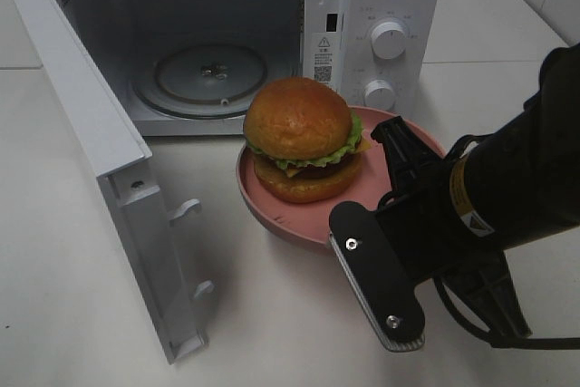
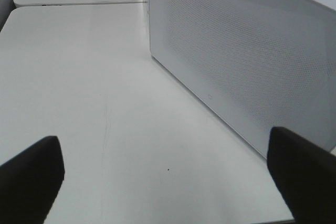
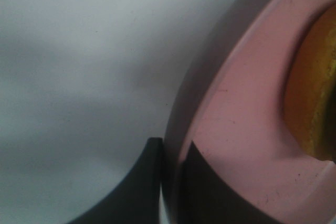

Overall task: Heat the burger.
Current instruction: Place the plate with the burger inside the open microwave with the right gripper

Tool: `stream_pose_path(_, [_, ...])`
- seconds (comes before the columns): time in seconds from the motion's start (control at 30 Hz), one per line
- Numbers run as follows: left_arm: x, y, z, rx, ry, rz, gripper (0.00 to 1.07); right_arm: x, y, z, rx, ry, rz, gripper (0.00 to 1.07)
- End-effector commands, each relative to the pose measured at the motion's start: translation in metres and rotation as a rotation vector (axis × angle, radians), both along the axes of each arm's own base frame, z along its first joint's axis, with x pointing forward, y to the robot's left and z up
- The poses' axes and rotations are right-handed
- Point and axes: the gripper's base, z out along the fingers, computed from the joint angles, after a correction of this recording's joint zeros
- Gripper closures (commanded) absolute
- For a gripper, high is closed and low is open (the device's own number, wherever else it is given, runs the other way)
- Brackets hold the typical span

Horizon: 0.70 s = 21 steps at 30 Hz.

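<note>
Pink plate (image 1: 276, 215) sits rim-clamped in right gripper (image 3: 174, 153) (burger (image 1: 299, 138) aboard); left gripper (image 2: 168, 182) gapes empty.

Golden-bunned burger (image 1: 299, 138), upright, on plate (image 1: 281, 215)

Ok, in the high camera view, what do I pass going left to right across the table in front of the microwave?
Open microwave door → burger sitting on the pink plate → right arm.

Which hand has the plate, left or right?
Right hand: clamped on the rim of the pink plate, burger on top. Left hand is open over the table beside the microwave, holding nothing.
</note>
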Motion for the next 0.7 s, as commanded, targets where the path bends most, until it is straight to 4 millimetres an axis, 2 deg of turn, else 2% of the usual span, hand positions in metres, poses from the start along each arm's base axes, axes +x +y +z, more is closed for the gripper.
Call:
stream_pose_path(0.03, [-0.003, -0.001, 0.000, -0.006, -0.018, -0.002, 0.06, 0.004, 0.003, 0.007, 0.037, -0.037, 0.080, 1.07])
stream_pose_path(0.27, [-0.003, -0.001, 0.000, -0.006, -0.018, -0.002, 0.06, 0.020, -0.001, 0.020, 0.057, -0.023, 0.123, 1.07])
stream_pose_path(0.7, [-0.003, -0.001, 0.000, -0.006, -0.018, -0.002, 0.06, 0.036, -0.011, 0.030, 0.094, 0.007, 0.191, 1.07])
